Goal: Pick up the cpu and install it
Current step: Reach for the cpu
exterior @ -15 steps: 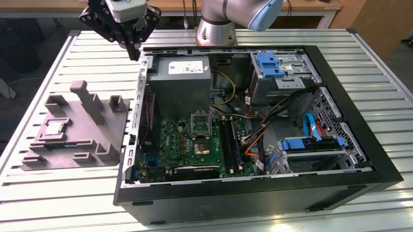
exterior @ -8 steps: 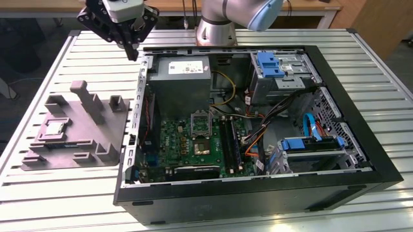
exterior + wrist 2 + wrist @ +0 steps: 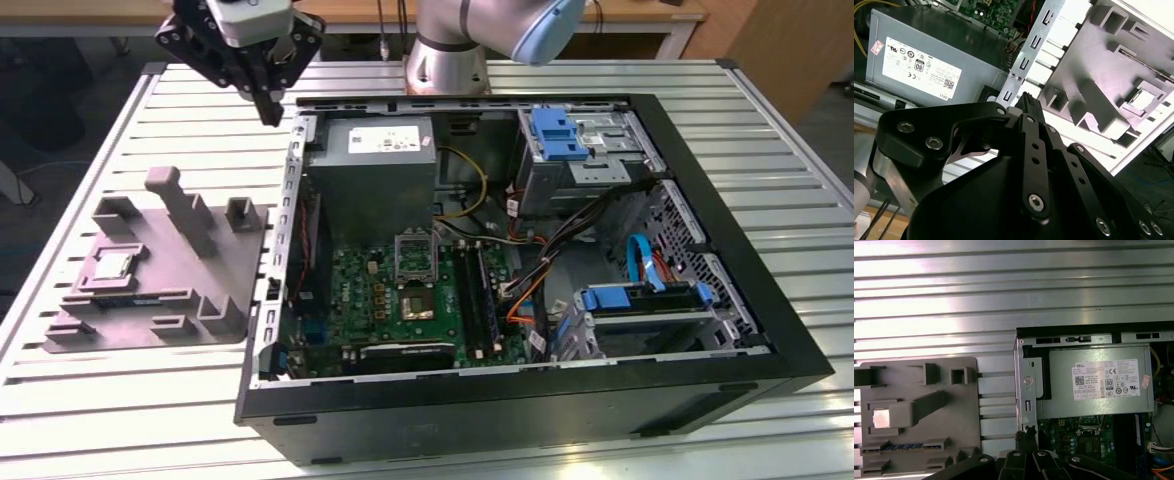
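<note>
1. Cpu [image 3: 114,265] is sitting flat in a square pocket of the grey-purple fixture [image 3: 200,300], metal top up. Judging by the walls around it, the pocket is keeping it located and level for a pick from above. It is not lifted yet.
2. Fixture is lying on the slatted worktop [image 3: 120,400] just beside the open case [image 3: 747,300], on the exterior view's left, so the carry to the board is looking short.
3. Case is lying on its side with the panel off, leaving the motherboard [image 3: 380,295] facing up. Socket [image 3: 418,306] is showing near the board's middle. Its frame is looking flipped open, though I cannot tell for sure, and no pale chip is seated in it.
4. Gripper [image 3: 271,108] is hanging in the air over the case's edge by the power supply [image 3: 380,150], well apart from the cpu and touching nothing.
5. Jaws are looking clenched, with the tips meeting and no gap in the exterior view or the second wrist view, and they are gripping nothing.
6. In the first wrist view the cpu [image 3: 881,418] is showing as a pale square in the fixture [image 3: 919,385]. The gripper [image 3: 1026,436] is pointing down near the case wall, not over the chip.
</note>
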`<state>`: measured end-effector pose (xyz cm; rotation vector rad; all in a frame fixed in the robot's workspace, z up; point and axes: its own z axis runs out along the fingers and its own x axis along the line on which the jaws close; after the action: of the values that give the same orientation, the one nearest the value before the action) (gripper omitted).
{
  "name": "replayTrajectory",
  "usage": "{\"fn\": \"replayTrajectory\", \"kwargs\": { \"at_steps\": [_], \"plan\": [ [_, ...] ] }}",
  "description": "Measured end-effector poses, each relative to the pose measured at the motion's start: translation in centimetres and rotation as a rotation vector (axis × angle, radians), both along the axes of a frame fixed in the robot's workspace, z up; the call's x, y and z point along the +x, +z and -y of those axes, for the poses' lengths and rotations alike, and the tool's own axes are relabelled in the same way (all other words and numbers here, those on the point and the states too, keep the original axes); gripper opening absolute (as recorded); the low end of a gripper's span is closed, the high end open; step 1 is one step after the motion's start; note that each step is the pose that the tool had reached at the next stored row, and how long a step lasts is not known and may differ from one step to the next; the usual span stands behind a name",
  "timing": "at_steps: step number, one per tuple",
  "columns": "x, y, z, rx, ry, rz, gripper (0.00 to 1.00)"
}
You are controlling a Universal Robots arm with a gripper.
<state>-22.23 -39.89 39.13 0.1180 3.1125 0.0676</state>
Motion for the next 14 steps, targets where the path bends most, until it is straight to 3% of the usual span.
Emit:
{"fn": "replayTrajectory", "kwargs": {
  "at_steps": [14],
  "plan": [
    [-0.87, -0.04, 0.00, 0.0001, 0.000, 0.0000, 0.11]
  ]
}}
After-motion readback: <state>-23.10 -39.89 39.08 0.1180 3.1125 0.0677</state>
